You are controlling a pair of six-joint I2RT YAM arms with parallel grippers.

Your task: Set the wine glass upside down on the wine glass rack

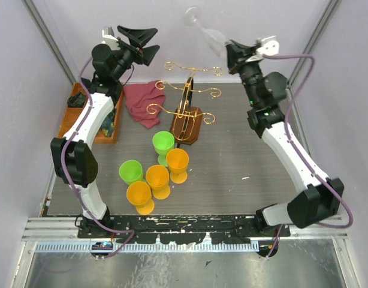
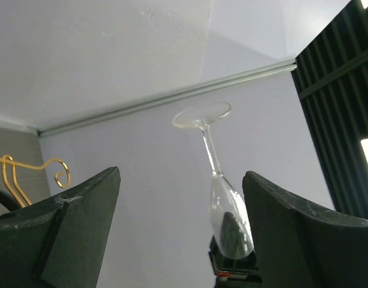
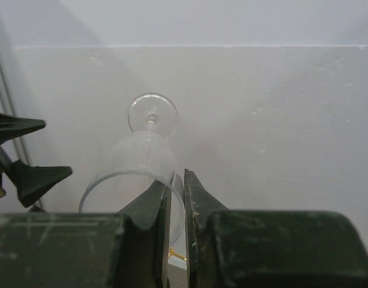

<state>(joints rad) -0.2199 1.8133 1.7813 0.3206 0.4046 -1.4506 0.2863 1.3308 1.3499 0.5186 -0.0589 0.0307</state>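
Top external: finds the glass (image 1: 202,27) high near the back wall, up and to the right of the rack (image 1: 187,105), well apart from it. Pinched at the bowl rim by the right jaws, at the tip of the right arm (image 1: 274,114).

From the right wrist: pressed almost together on the clear wall of the glass (image 3: 139,162), one inside the bowl, one outside. Long axis running outward from those jaws: bowl at the grip, stem and foot beyond, slanting up and toward the left side of the cell.

From the left wrist: reads as nearly inverted (image 2: 217,180), foot on top, bowl mouth below, stem leaning a little.

Left jaws, on the left arm (image 1: 91,120): spread wide and empty, raised about level with the rack's top curls, facing across toward the glass and well apart from it.

Rack standing on the surface (image 1: 244,150) between the two arms, with one gold curl (image 2: 28,171) just inside the left wrist view.

Nearer to the glass by far: the right arm, gripping it.

Coming move likely hinges on one relation: needs the foot end of the glass between the open left jaws, for a handover. Probably calls for travel leftward to the left jaws, with those closing on the glass before the right ones let go.

Risk, as a judgement: rim pinch on thin, slick glass, easy to slip or tip in a swing.
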